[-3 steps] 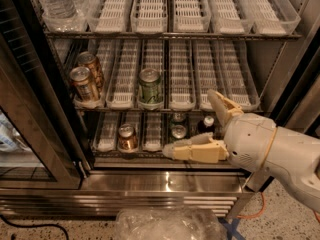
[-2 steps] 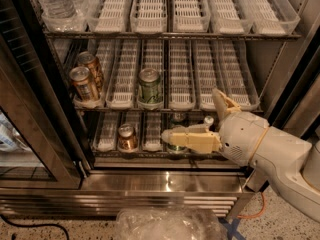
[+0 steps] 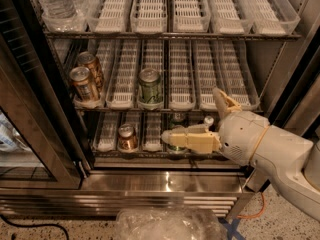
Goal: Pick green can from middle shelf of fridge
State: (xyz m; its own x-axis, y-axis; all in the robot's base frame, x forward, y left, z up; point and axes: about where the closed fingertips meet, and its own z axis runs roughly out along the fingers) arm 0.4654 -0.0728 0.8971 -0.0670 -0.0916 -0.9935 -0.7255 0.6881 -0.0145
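Open fridge [image 3: 150,181], front view. The green can [image 3: 150,86] stands upright near the front of the middle shelf [image 3: 182,74], alone in its lane tray.

The gripper [image 3: 190,113] is below and right of the green can, well apart from it, at about the level of the shelf beneath. Its two pale fingers are splayed wide, one lying flat and pointing left, one pointing up. It holds nothing.

Risks, as judged:
- The gripper is a shelf too low. If it rises straight up, the upper finger could catch the front rail under the green can.
- The flat finger passes in front of cans and a bottle below and right of the green can, and a swing could knock them.
- Pushed before it's clamped, the green can may slide back on the ribbed strips or tip.
- Two copper cans [image 3: 83,83] stand left of the green can w/ one empty lane between. A wide approach could bump them.

Writing: none readable. The green can shows pale label patches, no legible words or brand. Water bottles [image 3: 55,1] above and left of the green can have a reddish band, text illegible.
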